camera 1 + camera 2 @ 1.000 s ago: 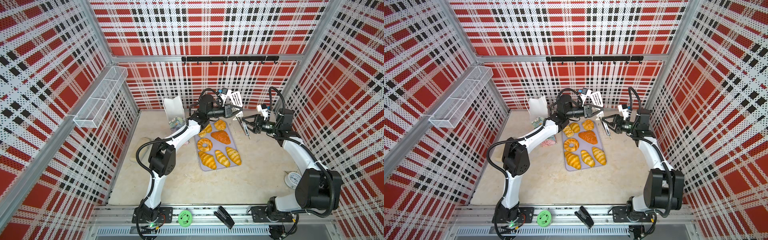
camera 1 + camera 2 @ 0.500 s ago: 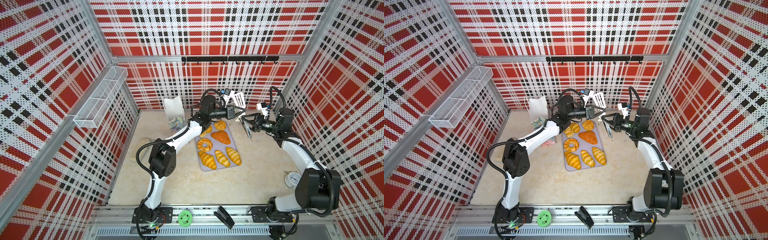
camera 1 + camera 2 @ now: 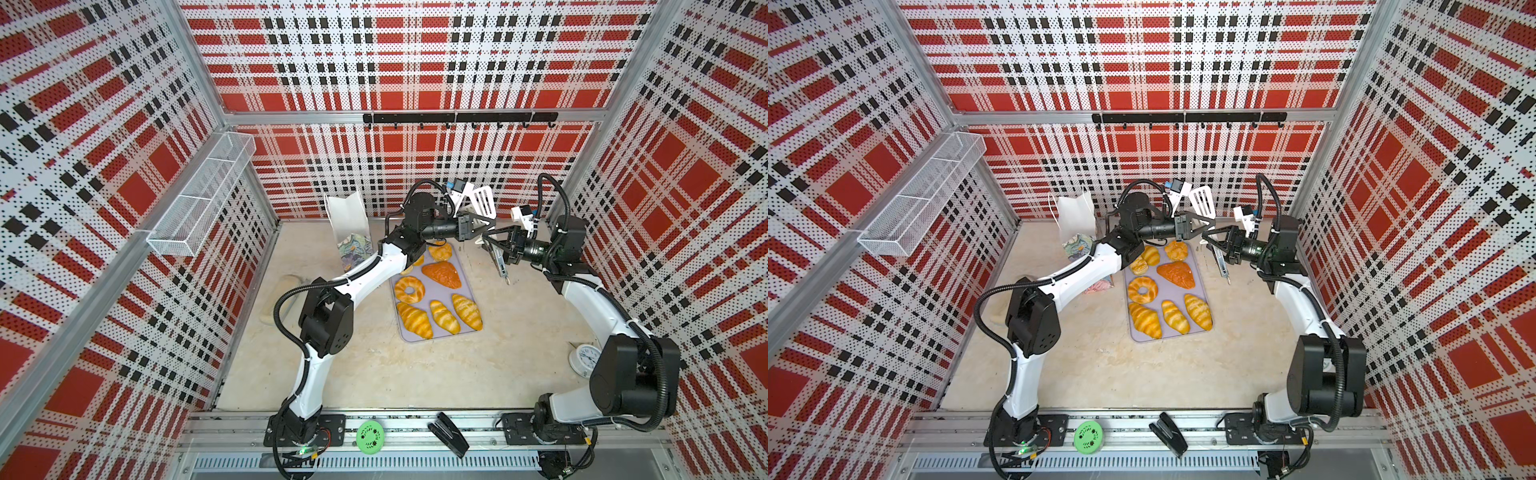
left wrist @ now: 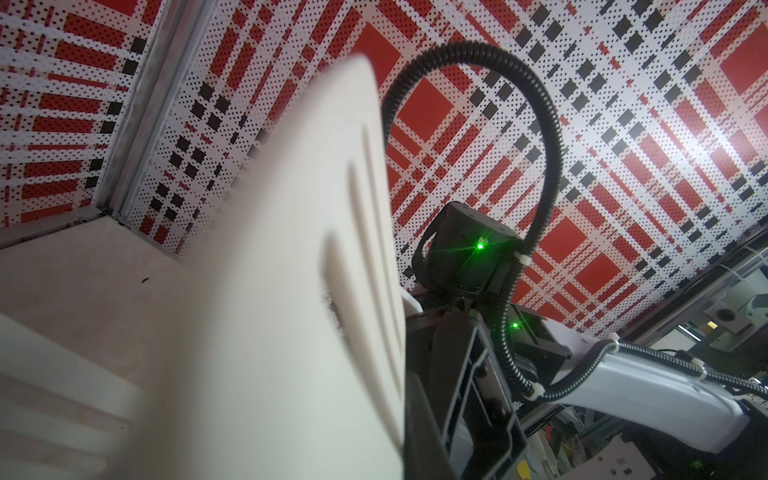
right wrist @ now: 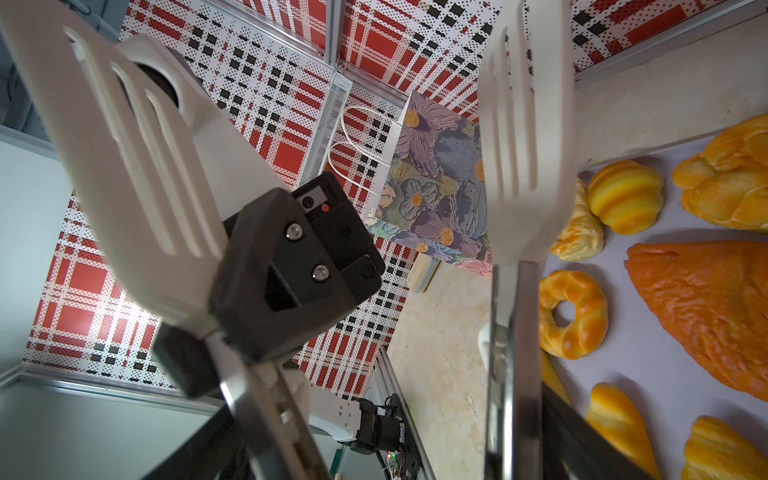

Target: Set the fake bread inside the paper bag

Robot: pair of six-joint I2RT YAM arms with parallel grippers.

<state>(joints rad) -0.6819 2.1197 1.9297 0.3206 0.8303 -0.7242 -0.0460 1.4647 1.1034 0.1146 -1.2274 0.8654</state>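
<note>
Several pieces of fake bread, among them an orange triangle (image 3: 442, 274), a ring (image 3: 409, 289) and croissants (image 3: 444, 317), lie on a grey tray (image 3: 471, 270). The paper bag (image 3: 349, 224) stands upright behind the tray's left corner, and its flower print shows in the right wrist view (image 5: 436, 174). Above the tray's far end my left gripper (image 3: 482, 226) is shut on one arm of white-bladed metal tongs (image 3: 484, 201). My right gripper (image 3: 494, 246) faces it, jaws wide, fingers lying outside both tong arms (image 5: 505, 332). A blurred blade (image 4: 291, 291) fills the left wrist view.
A pale beige block (image 3: 286, 291) lies on the floor left of the left arm. A white clock (image 3: 584, 359) sits by the right arm's base. A green disc (image 3: 370, 434) and a black stapler (image 3: 449, 434) rest on the front rail. A wire basket (image 3: 199, 208) hangs on the left wall.
The left gripper has carried the tongs a little to the right, further between the right gripper's fingers. The right jaws have narrowed slightly. The bread and the bag have not moved.
</note>
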